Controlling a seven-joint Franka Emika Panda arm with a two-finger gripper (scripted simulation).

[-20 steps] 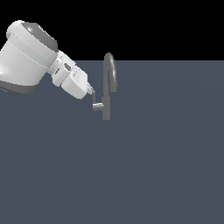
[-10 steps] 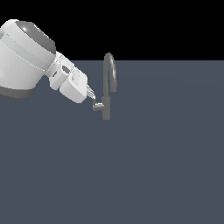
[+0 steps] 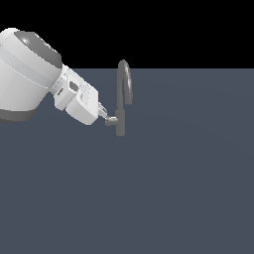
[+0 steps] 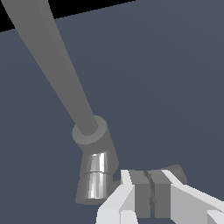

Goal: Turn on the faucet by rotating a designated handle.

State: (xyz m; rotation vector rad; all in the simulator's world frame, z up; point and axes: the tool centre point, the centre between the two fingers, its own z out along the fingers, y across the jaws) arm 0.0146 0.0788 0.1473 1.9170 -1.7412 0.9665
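The white gripper [image 3: 102, 113], its fingers [image 4: 141, 192] pressed together with nothing between them, touches the short grey handle [image 3: 111, 120] sticking out of the faucet [image 3: 122, 99], which stands on the dark grey surface [image 3: 173, 188] just beside the arm [image 3: 27, 74]; no writing is readable anywhere.

We see a flat slate-grey floor [image 3: 173, 198] spreading beneath the gripper, with black backdrop [image 3: 173, 30] beyond it.
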